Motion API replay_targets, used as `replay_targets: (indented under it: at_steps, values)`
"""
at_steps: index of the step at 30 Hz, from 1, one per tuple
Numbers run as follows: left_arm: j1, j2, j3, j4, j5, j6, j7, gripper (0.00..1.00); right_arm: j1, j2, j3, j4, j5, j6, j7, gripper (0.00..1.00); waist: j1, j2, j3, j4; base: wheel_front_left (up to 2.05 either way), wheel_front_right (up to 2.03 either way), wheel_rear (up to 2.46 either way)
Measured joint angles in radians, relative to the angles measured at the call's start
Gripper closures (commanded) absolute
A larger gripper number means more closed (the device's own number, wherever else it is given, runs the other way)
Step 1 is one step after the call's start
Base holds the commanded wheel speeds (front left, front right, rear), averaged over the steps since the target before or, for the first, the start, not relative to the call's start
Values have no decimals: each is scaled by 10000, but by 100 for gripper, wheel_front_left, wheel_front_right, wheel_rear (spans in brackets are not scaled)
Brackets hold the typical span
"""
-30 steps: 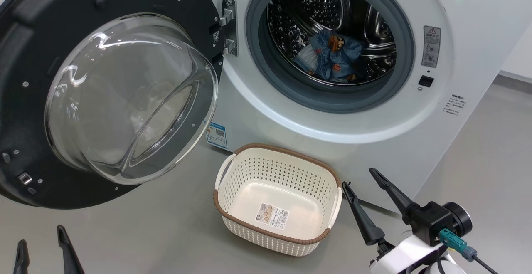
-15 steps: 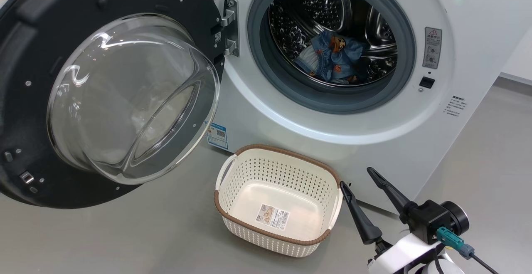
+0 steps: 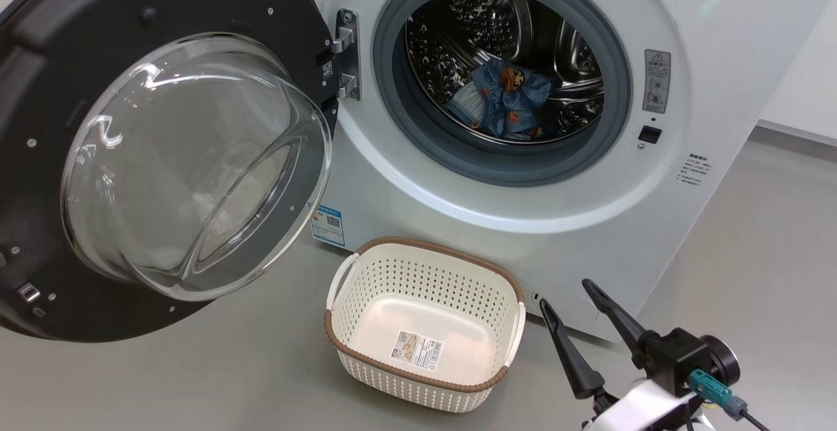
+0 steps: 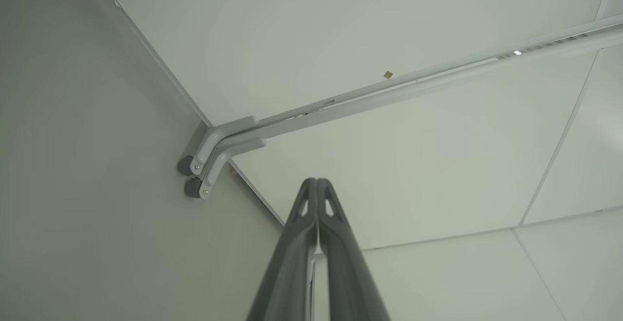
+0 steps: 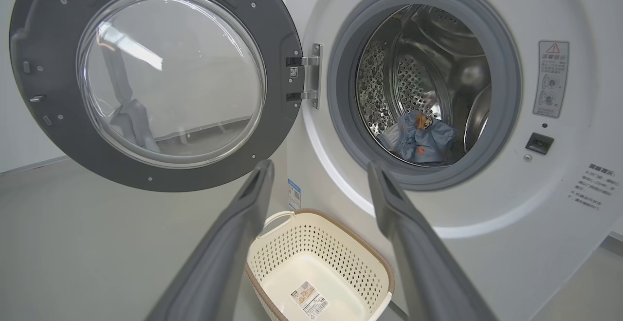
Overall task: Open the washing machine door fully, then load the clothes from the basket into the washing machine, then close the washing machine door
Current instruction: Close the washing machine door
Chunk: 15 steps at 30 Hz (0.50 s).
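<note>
The white washing machine (image 3: pixel 588 222) stands with its round black washing machine door (image 3: pixel 163 150) swung wide to the left on its metal hinge. Blue printed clothes (image 3: pixel 500 101) lie inside the steel drum, also in the right wrist view (image 5: pixel 418 138). On the floor in front sits the cream basket (image 3: pixel 422 323), holding just a paper label. My right gripper (image 3: pixel 567 297) hovers open just right of the basket, nothing between its fingers. My left gripper (image 4: pixel 317 182) is shut on nothing and points at white wall panels.
A blue sticker (image 3: pixel 327 225) sits on the machine's lower front, and the latch slot (image 3: pixel 649 133) is right of the drum opening. Grey floor (image 3: pixel 196 379) spreads left of the basket under the door. A grey wheeled frame foot (image 4: pixel 214 150) stands by the white wall.
The left gripper's fingers have left the head view's lower left and closed. The head camera has shifted slightly. The right gripper stays open beside the basket.
</note>
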Motion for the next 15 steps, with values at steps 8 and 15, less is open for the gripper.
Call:
replay_targets:
  at_steps: [8,15]
  values:
    - [-718,1241,497,1590,-2,10,742,100,185,-230,79,10,-8,0,0,0,0,0,-37,-192,0,0,0]
    - [-1658,1607,470,2437,-293,10,1352,100,313,-399,207,-23,-35,0,0,0,0,0,148,-354,0,0,0]
